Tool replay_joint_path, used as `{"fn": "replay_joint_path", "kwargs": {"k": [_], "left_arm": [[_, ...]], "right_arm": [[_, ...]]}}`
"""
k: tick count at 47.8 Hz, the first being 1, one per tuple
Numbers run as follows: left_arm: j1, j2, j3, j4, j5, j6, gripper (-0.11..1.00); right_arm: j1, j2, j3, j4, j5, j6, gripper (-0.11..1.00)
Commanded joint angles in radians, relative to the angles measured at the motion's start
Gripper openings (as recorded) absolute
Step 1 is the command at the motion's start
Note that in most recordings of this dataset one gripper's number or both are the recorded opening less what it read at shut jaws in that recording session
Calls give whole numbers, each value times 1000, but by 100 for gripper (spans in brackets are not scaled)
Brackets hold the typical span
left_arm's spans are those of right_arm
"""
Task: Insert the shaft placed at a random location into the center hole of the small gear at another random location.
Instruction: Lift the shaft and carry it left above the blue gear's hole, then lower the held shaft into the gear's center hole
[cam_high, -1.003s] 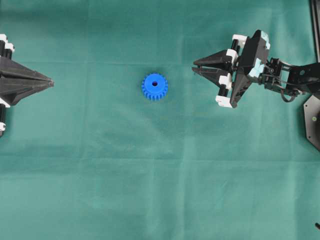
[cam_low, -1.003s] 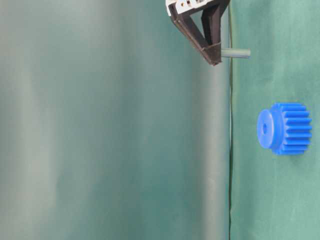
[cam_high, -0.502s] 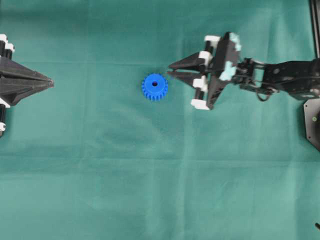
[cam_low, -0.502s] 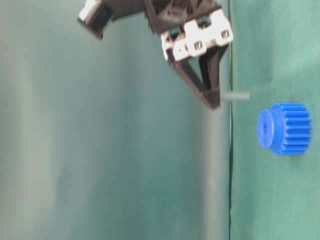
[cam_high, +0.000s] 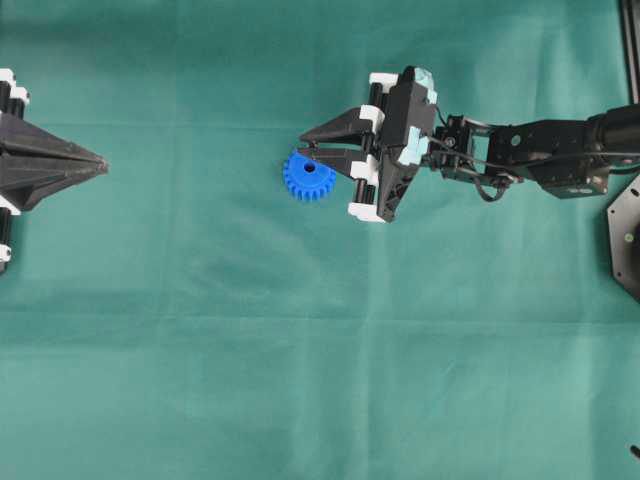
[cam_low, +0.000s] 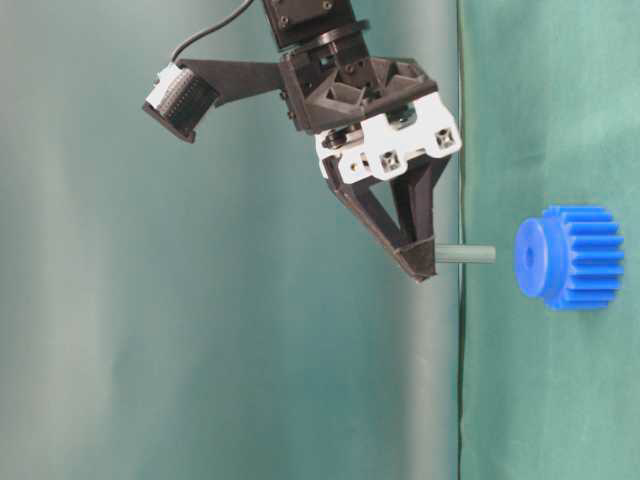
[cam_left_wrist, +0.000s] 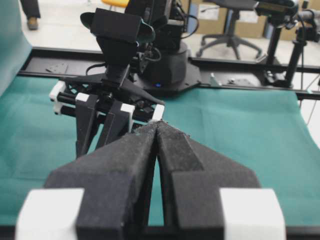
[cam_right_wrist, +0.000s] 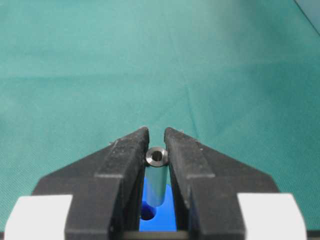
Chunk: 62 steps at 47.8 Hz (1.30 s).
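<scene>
Nearest in the right wrist view, the right gripper (cam_right_wrist: 156, 150) has its two black fingers (cam_right_wrist: 125, 160) clamped on the shaft (cam_right_wrist: 156, 175), a short silver-grey metal pin seen partly end-on. Just beyond the pin lies the small gear (cam_right_wrist: 157, 215), bright blue, its center hole (cam_right_wrist: 148, 215) showing dark between the fingers.

At table level the right arm reaches in at a slant, its fingertips pinching the shaft (cam_low: 466, 254), which points at the small gear (cam_low: 570, 257) with a small gap between them, though alignment with the hole is hard to judge.

Overhead, the right gripper (cam_high: 305, 145) hangs over the gear's (cam_high: 307, 177) edge on the green cloth (cam_high: 300, 350). Far off, the left gripper (cam_high: 100, 166) rests with fingers together.
</scene>
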Motion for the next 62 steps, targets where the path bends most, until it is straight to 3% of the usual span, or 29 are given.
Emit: {"fn": "replay_joint_path", "kwargs": {"k": [1, 31, 62], "left_arm": [[2, 5, -11, -2, -5, -2, -1], [2, 5, -9, -3, -5, -2, -1], [2, 3, -9, -3, -5, -2, -1]], "right_arm": [[2, -8, -18, -2, -3, 0, 14], [2, 48, -21, 8, -9, 12, 14], [14, -26, -20, 5, -18, 8, 14]]}}
